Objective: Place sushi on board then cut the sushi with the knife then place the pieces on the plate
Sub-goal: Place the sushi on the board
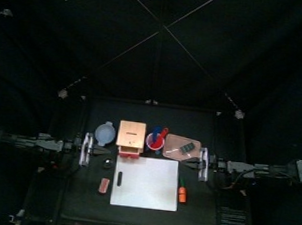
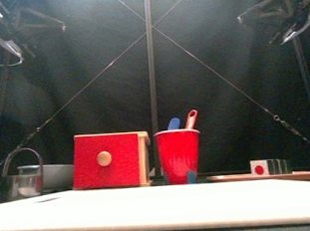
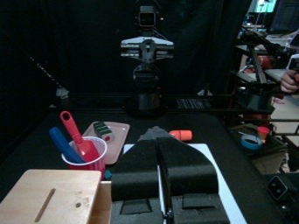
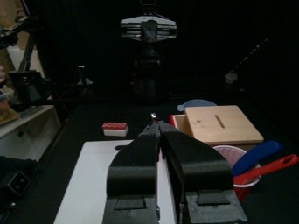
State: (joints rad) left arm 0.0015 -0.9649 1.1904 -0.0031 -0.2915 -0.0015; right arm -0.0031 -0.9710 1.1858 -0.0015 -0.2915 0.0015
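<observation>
The red cup (image 2: 178, 156) stands at the centre of the front view and holds two toy knives upright. The blue knife (image 2: 174, 124) is the shorter, and the red knife (image 2: 189, 118) leans toward the right beside it. Just left of the cup stands the wooden box (image 2: 110, 161), its red drawer partly open.

The pink tray (image 1: 191, 152) lies right of the cup in the top view, behind the board's upper right corner. The sushi roll (image 1: 184, 145) rests on it in one dark piece. The blue-grey bowl (image 1: 105, 133) sits left of the box; I cannot tell what is in it. A metal cutter (image 2: 27, 179) with a wire handle shows at the far left of the front view.

The white cutting board (image 1: 150, 183) lies bare but for a small dark object near its left edge, in the lower middle of the top view. A red and white toy (image 1: 104, 184) lies just off its left edge and an orange toy (image 1: 182, 195) just off its right edge.

The left gripper (image 3: 156, 133) hangs at the left of the table with its jaws pressed together on nothing. The right gripper (image 4: 156, 124) hangs at the right, its jaws likewise closed and empty.
</observation>
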